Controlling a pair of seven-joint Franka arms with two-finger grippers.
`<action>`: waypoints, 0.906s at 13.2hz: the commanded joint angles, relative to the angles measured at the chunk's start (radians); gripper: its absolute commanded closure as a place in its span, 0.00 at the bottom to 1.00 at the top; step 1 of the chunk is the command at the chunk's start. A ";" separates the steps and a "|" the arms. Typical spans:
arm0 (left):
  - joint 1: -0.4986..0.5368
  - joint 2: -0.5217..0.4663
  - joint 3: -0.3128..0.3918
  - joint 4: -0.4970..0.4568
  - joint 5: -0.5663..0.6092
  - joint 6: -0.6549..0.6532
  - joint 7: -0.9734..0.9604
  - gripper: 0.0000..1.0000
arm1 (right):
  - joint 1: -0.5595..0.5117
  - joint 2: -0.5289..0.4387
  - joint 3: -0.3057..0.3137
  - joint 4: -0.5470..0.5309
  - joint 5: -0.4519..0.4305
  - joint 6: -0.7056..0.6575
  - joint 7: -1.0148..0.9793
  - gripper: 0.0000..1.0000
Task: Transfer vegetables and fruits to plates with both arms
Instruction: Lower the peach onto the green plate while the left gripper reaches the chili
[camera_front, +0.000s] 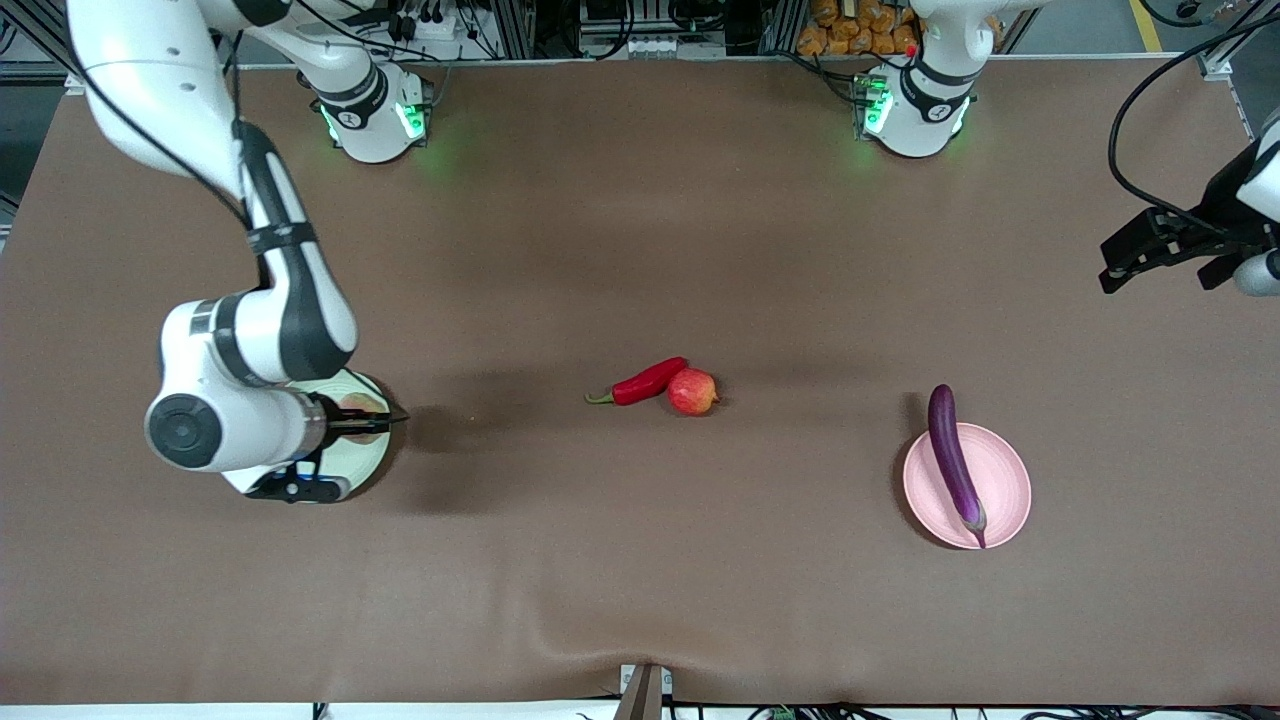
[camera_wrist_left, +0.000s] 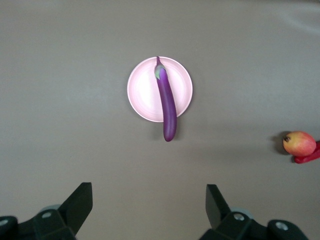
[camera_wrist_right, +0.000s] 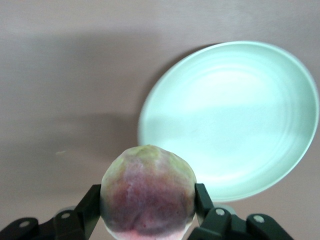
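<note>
1. Front view first: the right pincer (camera_front: 385, 418) sits at the left of the frame, over the mint green plate (camera_front: 365, 470), closed on the peach (camera_front: 362, 408).
2. Right wrist view confirms it: the peach (camera_wrist_right: 148, 192) is squeezed between both fingers (camera_wrist_right: 201, 198), with the plate (camera_wrist_right: 240, 120) empty underneath and above it in the frame.
3. Over at the right edge of the front view, the left pincer (camera_front: 1165, 262) hangs high over bare surface (camera_front: 640, 560), on the move; its wrist view shows the fingers (camera_wrist_left: 80, 202) spread wide, nothing in them.
4. The eggplant (camera_front: 955, 465) lies across the pink plate (camera_front: 1005, 500), its blunt end poking over the rim.
5. Centre frame, the chili pepper (camera_front: 645, 381) and the apple-like fruit (camera_front: 693, 391) are touching on the surface.
6. Handling call: the peach looks light, round and smooth, likely to roll, so a low release seems wise.
7. The glossy chili looks slippery; mid-body, across its width, seems the best hold.
</note>
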 joint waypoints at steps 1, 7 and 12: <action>-0.037 0.035 -0.054 -0.009 -0.008 0.007 -0.012 0.00 | -0.069 -0.042 0.028 -0.209 -0.023 0.216 -0.106 1.00; -0.357 0.311 -0.108 0.017 0.006 0.305 -0.255 0.00 | -0.091 -0.039 0.036 -0.221 -0.009 0.247 -0.123 0.00; -0.561 0.538 -0.096 0.046 0.139 0.620 -0.262 0.00 | -0.081 -0.029 0.071 -0.006 0.081 0.089 -0.114 0.00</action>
